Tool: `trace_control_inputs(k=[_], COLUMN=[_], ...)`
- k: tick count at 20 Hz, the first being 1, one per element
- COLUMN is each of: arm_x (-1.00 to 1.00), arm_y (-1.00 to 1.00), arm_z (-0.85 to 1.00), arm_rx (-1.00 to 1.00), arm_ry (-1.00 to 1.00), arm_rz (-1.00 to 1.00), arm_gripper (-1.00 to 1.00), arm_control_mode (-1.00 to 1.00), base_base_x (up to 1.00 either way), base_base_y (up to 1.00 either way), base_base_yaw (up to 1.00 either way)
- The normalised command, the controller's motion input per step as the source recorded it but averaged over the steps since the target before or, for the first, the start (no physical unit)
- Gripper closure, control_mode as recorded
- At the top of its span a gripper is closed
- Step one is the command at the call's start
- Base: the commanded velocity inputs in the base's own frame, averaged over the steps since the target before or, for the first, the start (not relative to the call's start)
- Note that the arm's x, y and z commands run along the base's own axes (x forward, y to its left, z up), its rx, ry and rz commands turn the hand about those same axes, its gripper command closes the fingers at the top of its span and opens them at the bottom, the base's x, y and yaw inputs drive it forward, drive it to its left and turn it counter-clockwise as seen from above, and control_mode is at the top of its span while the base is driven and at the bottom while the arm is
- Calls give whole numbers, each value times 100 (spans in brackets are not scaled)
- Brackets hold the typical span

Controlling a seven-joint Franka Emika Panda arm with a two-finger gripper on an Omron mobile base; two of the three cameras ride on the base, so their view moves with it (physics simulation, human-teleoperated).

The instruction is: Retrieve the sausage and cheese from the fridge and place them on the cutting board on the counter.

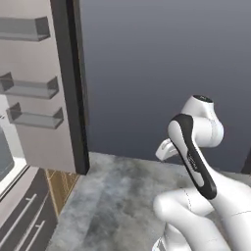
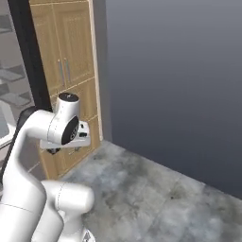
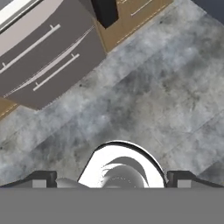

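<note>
The fridge (image 1: 44, 93) is the biggest thing before me: its door stands swung open at the left edge of the left base view, its inner face carrying three grey door shelves (image 1: 34, 120) that look bare from here. In my hand view I look straight down, and the fridge's two lower drawers (image 3: 41, 61) with their bar handles lie along the top left corner. Beside them runs light wooden cabinetry (image 2: 66, 71), and a mottled grey stone floor (image 3: 144, 96) spreads under me. A dark blue-grey wall (image 2: 175, 85) fills the far side.

The sausage and the cheese I cannot make out anywhere, and neither the cutting board nor the counter; I judge the food sits deeper on the fridge's inner shelves, off to my left.

By my guess the sausage will be light and firm, a bit slick, best pinched across its middle. The cheese chunks look likely to crumble, so a gentle squeeze across the broadest lump would suit.

My gripper (image 3: 112, 177) points down at the floor, fingers spread wide to either side, holding and touching nothing.
</note>
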Motion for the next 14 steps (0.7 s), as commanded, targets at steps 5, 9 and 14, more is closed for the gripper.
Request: trace_control_inputs(k=[5,9,14], arm_x=[0,0,0], arm_y=[0,0,0], arm_z=[0,0,0], arm_rx=[0,0,0], arm_ry=[0,0,0], arm_rz=[0,0,0], arm_gripper=[-100,-100,-100], arm_control_mode=[100,100,100], base_base_x=[50,1,7], base_base_y=[-4,-13,-14], base_base_yaw=[61,74,73])
